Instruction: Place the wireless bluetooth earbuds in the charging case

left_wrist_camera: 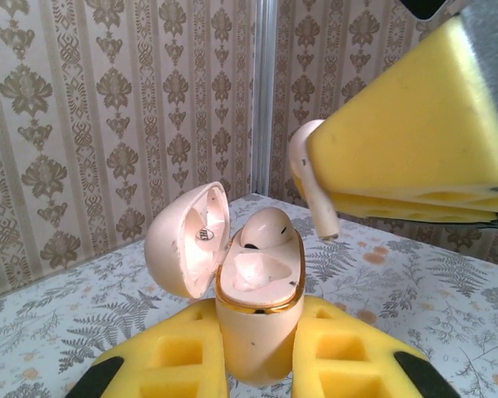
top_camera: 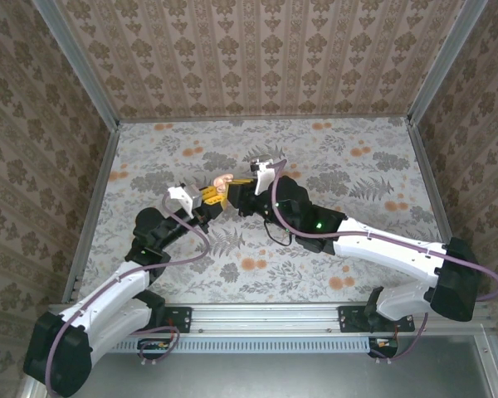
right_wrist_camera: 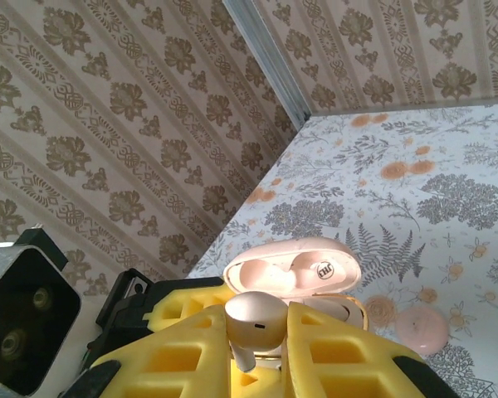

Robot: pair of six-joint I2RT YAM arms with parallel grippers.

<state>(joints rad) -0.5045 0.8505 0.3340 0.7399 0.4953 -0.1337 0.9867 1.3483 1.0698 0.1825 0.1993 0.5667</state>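
My left gripper (left_wrist_camera: 259, 355) is clenched on the charging case (left_wrist_camera: 257, 327) and holds it upright above the table (top_camera: 357, 166), near its middle. The lid (left_wrist_camera: 187, 249) is swung open toward 10 o'clock. One seated earbud (left_wrist_camera: 261, 228) fills the far socket, and the near socket (left_wrist_camera: 251, 278) looks empty.

My right gripper (right_wrist_camera: 257, 352) pinches the second earbud (right_wrist_camera: 253, 319) by its rounded head, stem pointing down. In the left wrist view this bud hangs at about 1 o'clock from the case mouth, clear of it and not yet over the free socket.

What worries me:

- **Stem misses the socket.** It is thin and the socket is narrow. If I come down off line, the tip may catch the gold rim (left_wrist_camera: 232, 303) and twist the case in my left pads.
- **Bud rotates in the grip.** Holding a smooth, curved head invites rolling or slipping under any side load.
- **Collisions on the way in.** The broad yellow finger (left_wrist_camera: 407, 141) could clip the lid or nudge the seated earbud.
- **Wrong fit.** I cannot tell whether this bud's orientation matches the socket.
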